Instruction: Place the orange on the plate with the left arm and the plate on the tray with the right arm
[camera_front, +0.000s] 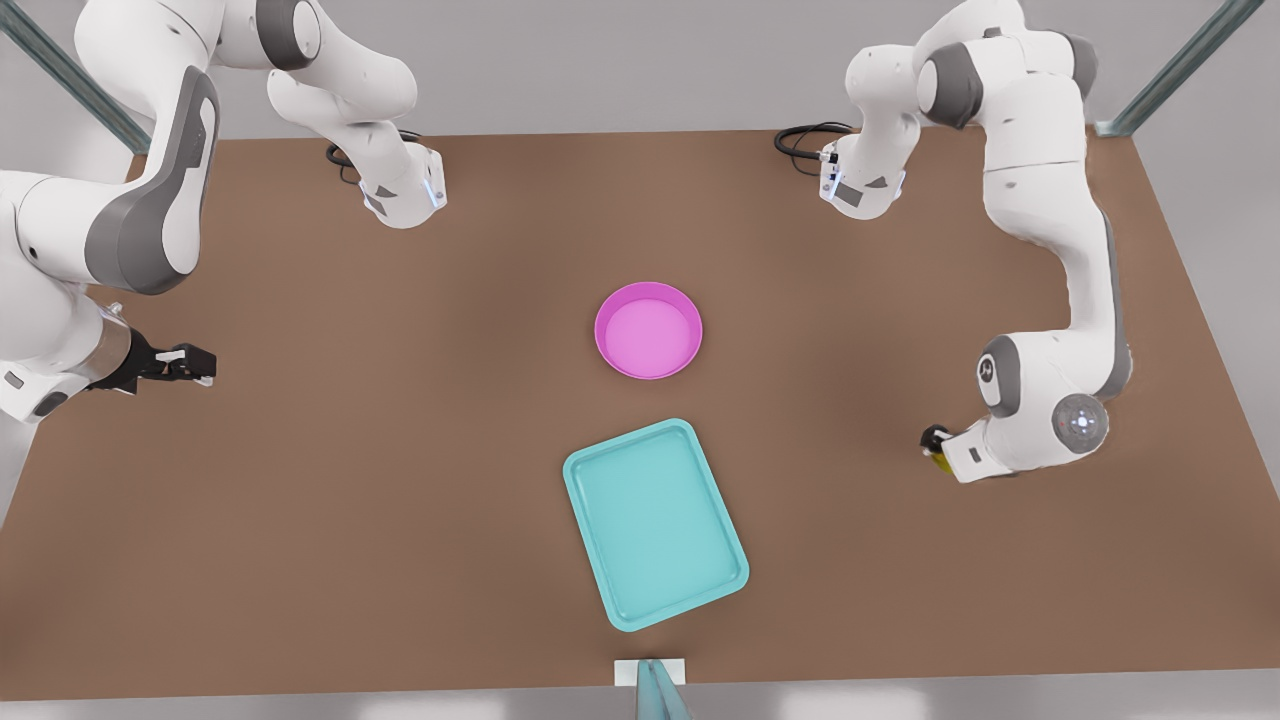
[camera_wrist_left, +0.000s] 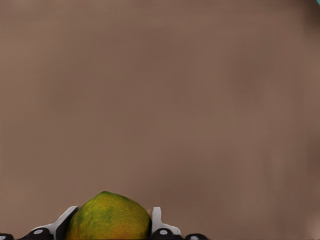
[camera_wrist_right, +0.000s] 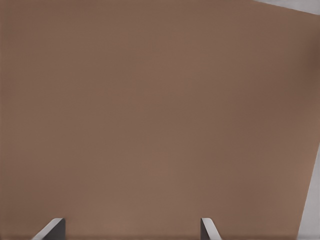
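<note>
Two fingers of the left pincer (camera_wrist_left: 107, 235) are clenching around the orange (camera_wrist_left: 108, 216), one on each side of it. In the front view this pincer (camera_front: 936, 447) is sitting low at the front view's right, well apart from the dishes, and the orange (camera_front: 940, 461) is barely peeking out beneath it, seemingly close to the bench (camera_front: 400, 500). Over at the front view's left, the right pincer (camera_front: 200, 366) is waiting with its fingers (camera_wrist_right: 52, 229) spread and released over bare bench. Between the arms, the pink plate (camera_front: 648, 331) is lying just beyond the teal tray (camera_front: 655, 524), apart from it.
</note>
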